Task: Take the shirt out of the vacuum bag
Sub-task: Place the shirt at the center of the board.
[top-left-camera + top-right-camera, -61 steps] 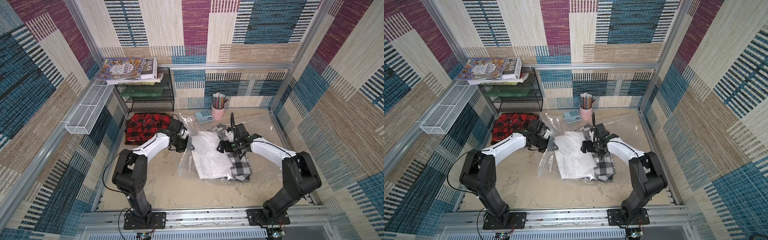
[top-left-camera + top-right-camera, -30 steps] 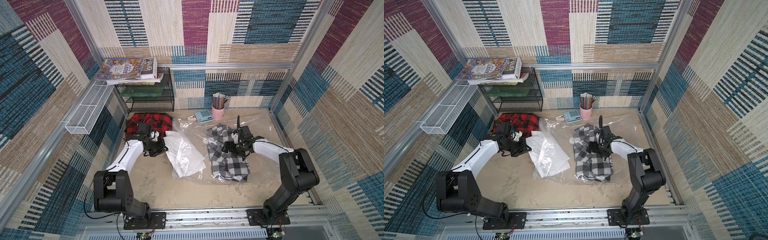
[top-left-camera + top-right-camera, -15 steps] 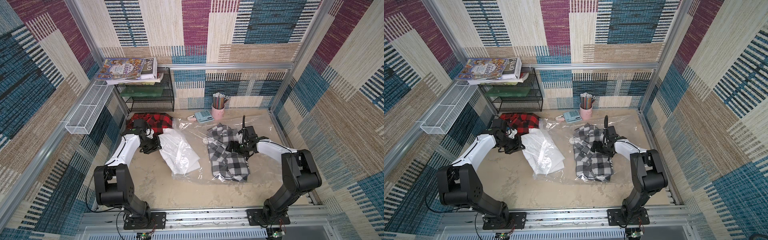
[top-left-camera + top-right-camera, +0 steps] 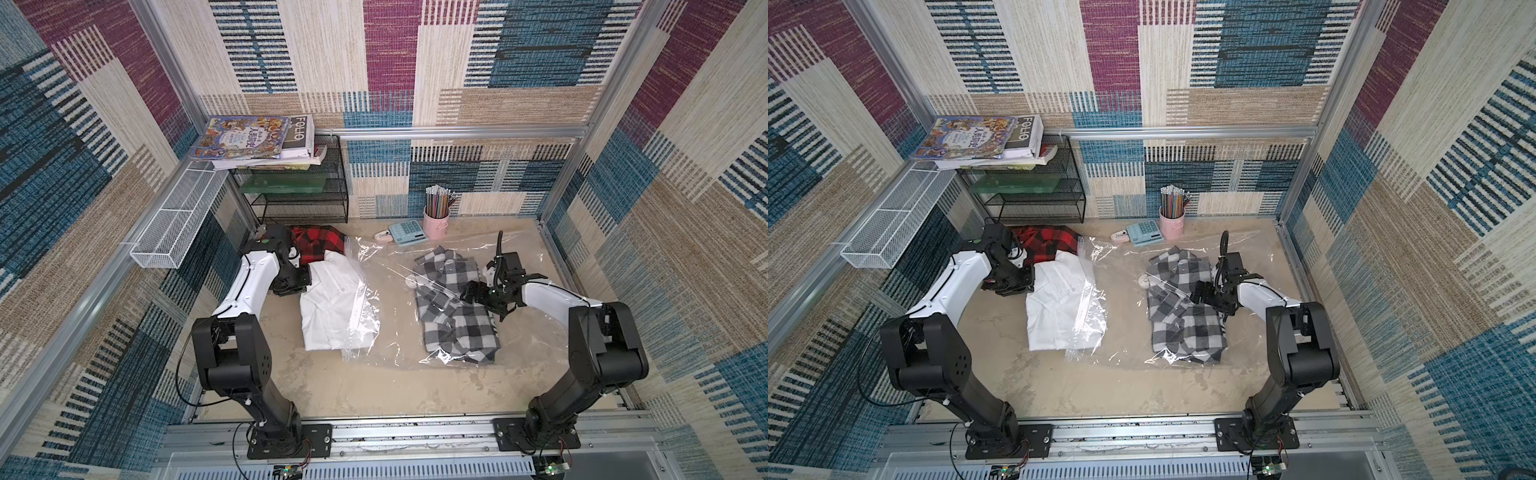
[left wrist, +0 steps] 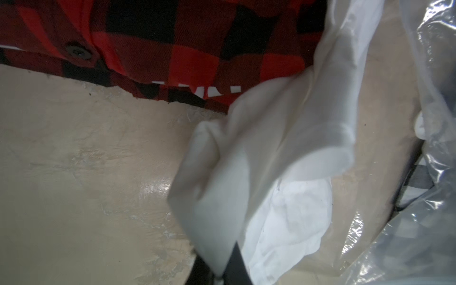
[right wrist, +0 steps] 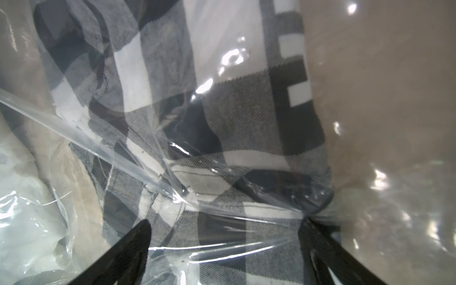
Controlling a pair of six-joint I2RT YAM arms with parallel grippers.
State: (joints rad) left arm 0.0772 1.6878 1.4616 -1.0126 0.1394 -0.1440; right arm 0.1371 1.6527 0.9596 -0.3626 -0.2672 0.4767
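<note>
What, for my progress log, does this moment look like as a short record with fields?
white shirt: pinched at one edge by the left claw; its other side under clear plastic; overlaps the red shirt
left claw: shut on white shirt
right claw: open, at the bag over the checked shirt
bag: flat on the table
checked shirt: under the bag's plastic
red shirt: on the table, outside the bag

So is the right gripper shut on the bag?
No, the right gripper has its jaws wide apart over the bag that covers the checked shirt.
</note>
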